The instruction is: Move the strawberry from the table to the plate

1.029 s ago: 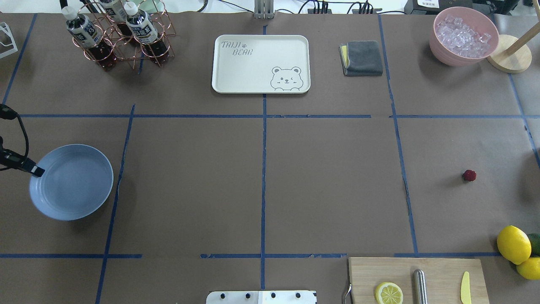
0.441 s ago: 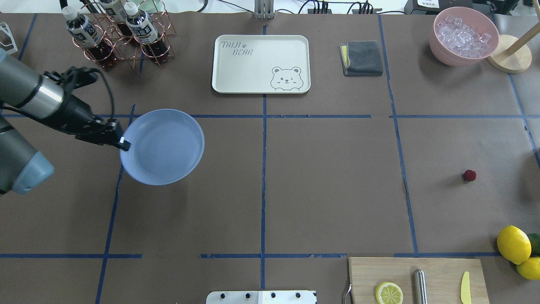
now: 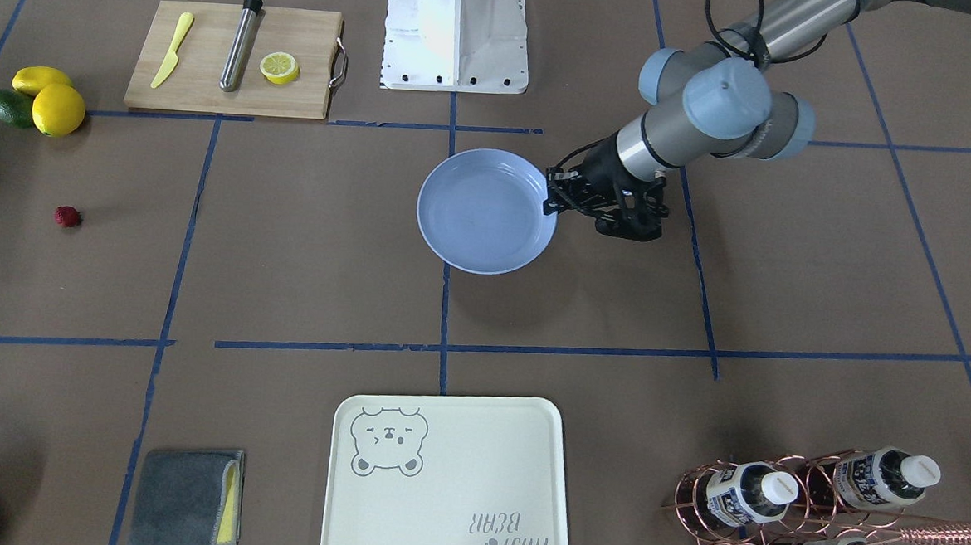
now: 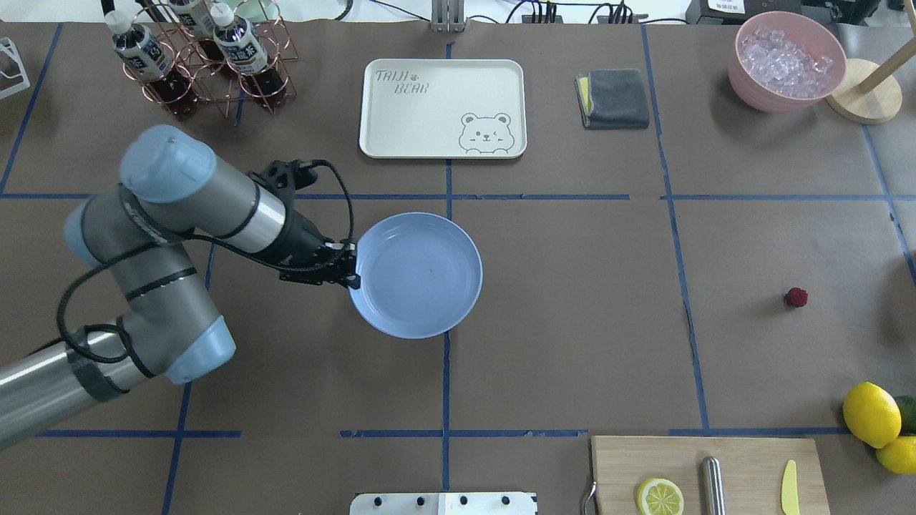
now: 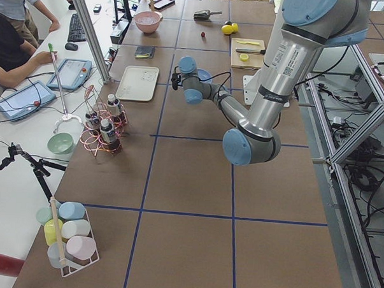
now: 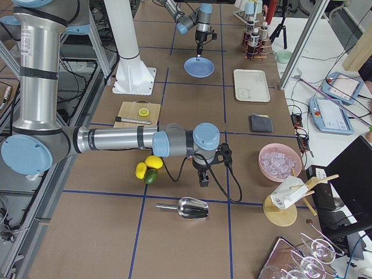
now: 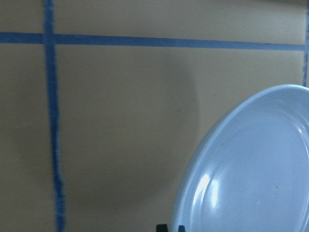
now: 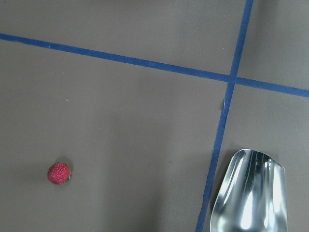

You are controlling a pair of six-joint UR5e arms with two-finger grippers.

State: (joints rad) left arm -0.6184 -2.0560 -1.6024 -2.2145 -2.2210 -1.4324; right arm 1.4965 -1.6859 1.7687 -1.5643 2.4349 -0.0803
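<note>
The strawberry (image 4: 796,297) is a tiny dark-red berry lying alone on the brown table (image 4: 572,322) at the right; it also shows in the front view (image 3: 67,216) and in the right wrist view (image 8: 59,173). My left gripper (image 4: 351,275) is shut on the left rim of the light-blue plate (image 4: 422,275), which is empty and held just above the table's centre, with its shadow beneath it (image 3: 486,210). The left wrist view shows the plate (image 7: 251,169) filling the lower right. My right gripper (image 6: 203,177) hangs over the table's right end; I cannot tell whether it is open or shut.
A cream bear tray (image 4: 442,107) and a grey cloth (image 4: 614,98) lie at the back. A bottle rack (image 4: 207,57) stands back left, a pink ice bowl (image 4: 787,61) back right. Lemons (image 4: 871,413), a cutting board (image 4: 708,472) and a metal scoop (image 8: 248,193) are near the strawberry's side.
My left arm has carried the plate from the table's left edge rightward to the centre. The strawberry has not moved.
</note>
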